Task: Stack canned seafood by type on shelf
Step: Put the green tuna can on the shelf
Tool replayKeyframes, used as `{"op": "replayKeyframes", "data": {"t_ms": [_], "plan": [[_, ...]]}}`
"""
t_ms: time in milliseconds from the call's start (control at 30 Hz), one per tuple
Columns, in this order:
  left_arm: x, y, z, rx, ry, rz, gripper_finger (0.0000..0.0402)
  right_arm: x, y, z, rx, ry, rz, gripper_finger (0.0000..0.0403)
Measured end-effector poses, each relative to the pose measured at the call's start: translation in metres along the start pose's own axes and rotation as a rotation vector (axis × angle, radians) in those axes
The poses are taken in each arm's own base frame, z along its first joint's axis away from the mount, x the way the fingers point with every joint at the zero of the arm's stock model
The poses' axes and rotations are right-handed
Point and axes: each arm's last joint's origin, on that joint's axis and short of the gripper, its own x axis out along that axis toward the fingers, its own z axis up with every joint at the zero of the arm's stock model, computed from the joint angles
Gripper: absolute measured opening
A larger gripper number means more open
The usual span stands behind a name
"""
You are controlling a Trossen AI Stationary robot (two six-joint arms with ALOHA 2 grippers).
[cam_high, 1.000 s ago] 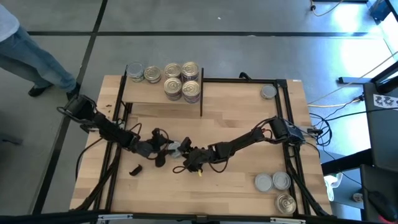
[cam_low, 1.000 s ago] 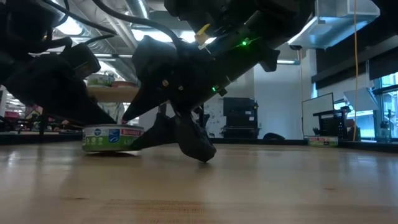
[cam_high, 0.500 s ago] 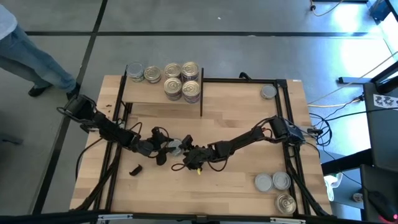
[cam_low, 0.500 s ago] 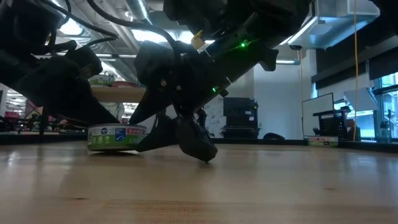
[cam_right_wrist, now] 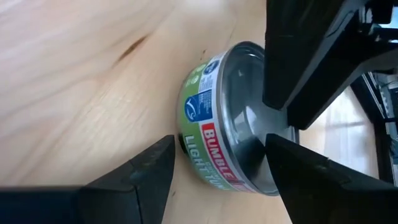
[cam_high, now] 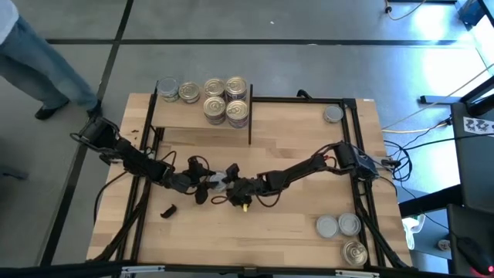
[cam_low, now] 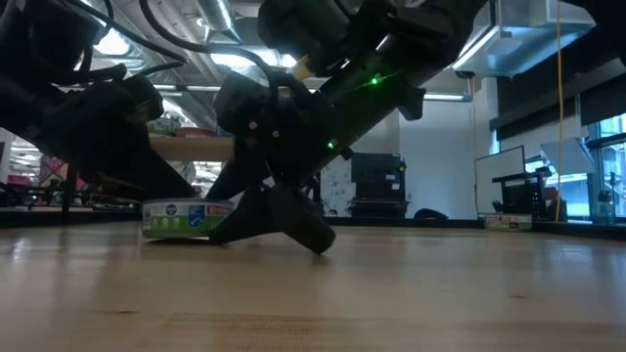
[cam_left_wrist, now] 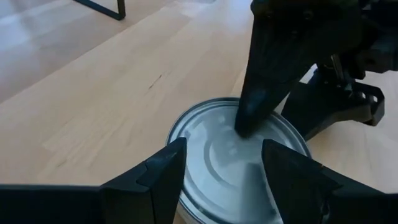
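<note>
One tin of canned seafood (cam_high: 221,180) with a plain silver top and a green label (cam_right_wrist: 208,134) stands flat on the tabletop, near its middle. My left gripper (cam_left_wrist: 224,168) comes from the table's left, open, with its fingertips over the near part of the tin's top. My right gripper (cam_right_wrist: 221,165) comes from the right, open, and rolled so that one finger is over the tin and the other stands beside it. The shelf (cam_high: 201,117) at the far left carries several tins (cam_high: 225,99), some of them stacked. My left gripper's fingertips (cam_left_wrist: 171,165) lie over the near part of the tin's top and rim (cam_left_wrist: 186,134), slanting down from the table's left; I cannot tell whether they touch it. My right gripper rests the tip of one finger (cam_left_wrist: 249,118) on the tin's silver top (cam_left_wrist: 230,146), slanting down from the table's right. Its other finger (cam_left_wrist: 336,106) stands beside the tin. The tin stays flat on the table.
A single tin (cam_high: 333,114) sits at the far right, and three tins (cam_high: 340,225) lie at the near right corner. A small black piece (cam_high: 167,210) lies on the table near my left arm. A person's legs (cam_high: 38,66) show beyond the far left.
My right gripper has rolled about its own line and edged toward the tin, bringing one finger over the tin's top. The tin has slid slightly along the table. My left gripper has rolled a little and stayed in place.
</note>
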Motion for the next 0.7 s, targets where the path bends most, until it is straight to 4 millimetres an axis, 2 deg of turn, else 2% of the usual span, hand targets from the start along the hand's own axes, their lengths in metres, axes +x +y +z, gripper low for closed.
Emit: {"op": "replayKeyframes", "data": {"t_ms": [167, 533, 700], "plan": [[0.000, 0.000, 0.000, -0.011, -0.002, 0.004, 0.0210, 0.001, -0.003, 0.000, -0.015, -0.011, -0.017, 0.0248], [0.000, 0.001, 0.000, -0.020, -0.006, 0.009, 0.0210, 0.001, -0.007, 0.003, -0.218, 0.000, -0.105, 0.0248], [0.000, 0.001, 0.000, -0.023, -0.006, 0.010, 0.0210, 0.003, -0.013, -0.001, -0.195, -0.006, -0.097, 0.0248]]}}
